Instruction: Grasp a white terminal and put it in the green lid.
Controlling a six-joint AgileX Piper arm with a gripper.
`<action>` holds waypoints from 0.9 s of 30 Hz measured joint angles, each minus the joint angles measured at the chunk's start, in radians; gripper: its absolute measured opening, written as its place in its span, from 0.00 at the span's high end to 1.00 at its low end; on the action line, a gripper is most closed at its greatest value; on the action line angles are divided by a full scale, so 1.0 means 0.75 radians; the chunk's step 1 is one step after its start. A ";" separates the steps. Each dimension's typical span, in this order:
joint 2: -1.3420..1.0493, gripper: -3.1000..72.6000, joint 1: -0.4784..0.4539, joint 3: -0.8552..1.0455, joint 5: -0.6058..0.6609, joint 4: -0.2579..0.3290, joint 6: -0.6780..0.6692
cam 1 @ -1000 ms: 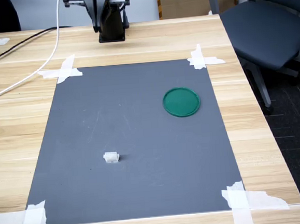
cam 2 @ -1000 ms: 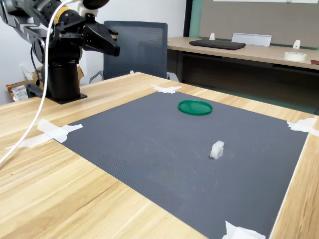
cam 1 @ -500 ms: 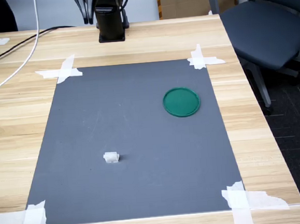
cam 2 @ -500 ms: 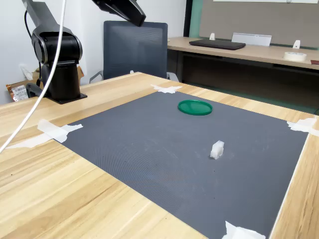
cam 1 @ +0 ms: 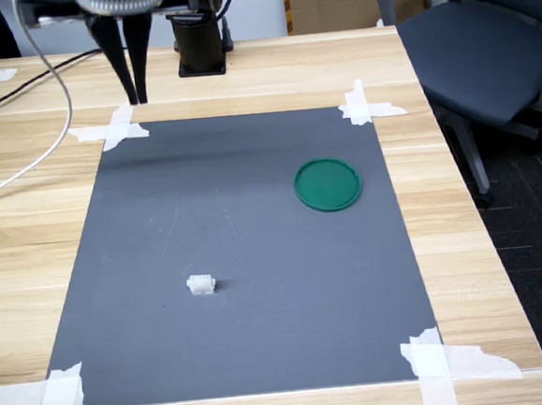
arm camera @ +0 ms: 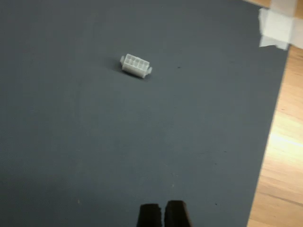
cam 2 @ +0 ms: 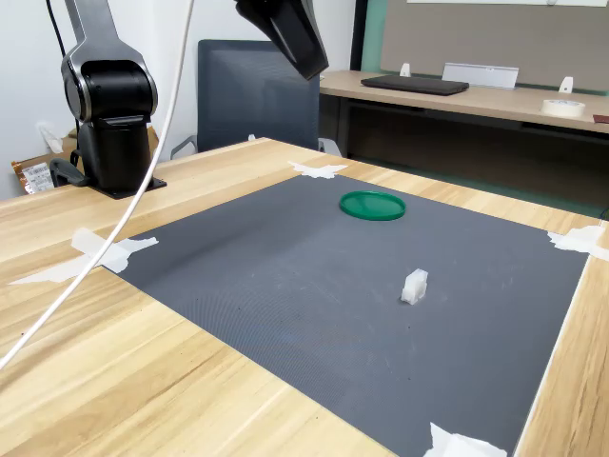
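The white terminal (cam 1: 201, 284) lies on the grey mat toward the first exterior view's lower left, a small ribbed block also plain in the wrist view (arm camera: 136, 65) and in the second exterior view (cam 2: 414, 286). The green lid (cam 1: 328, 184) rests flat on the mat's right half in the first exterior view and further back in the second exterior view (cam 2: 372, 205); the wrist view does not hold it. My gripper (cam 1: 137, 99) hangs high over the mat's far left corner, well away from both. Its fingertips (arm camera: 176, 213) sit pressed together, holding nothing.
The grey mat (cam 1: 263, 334) is taped at its corners to a wooden table (cam 1: 502, 269). The arm's black base (cam 1: 200, 39) stands at the table's back edge. A white cable (cam 1: 24, 166) trails across the left. An office chair (cam 1: 484, 45) stands off the right.
The arm has swung out from its folded pose by the base, and the gripper now points down over the mat's far left corner. Terminal and lid have not moved.
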 joint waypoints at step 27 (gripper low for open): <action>0.663 0.39 0.000 -0.744 0.271 -0.175 -0.157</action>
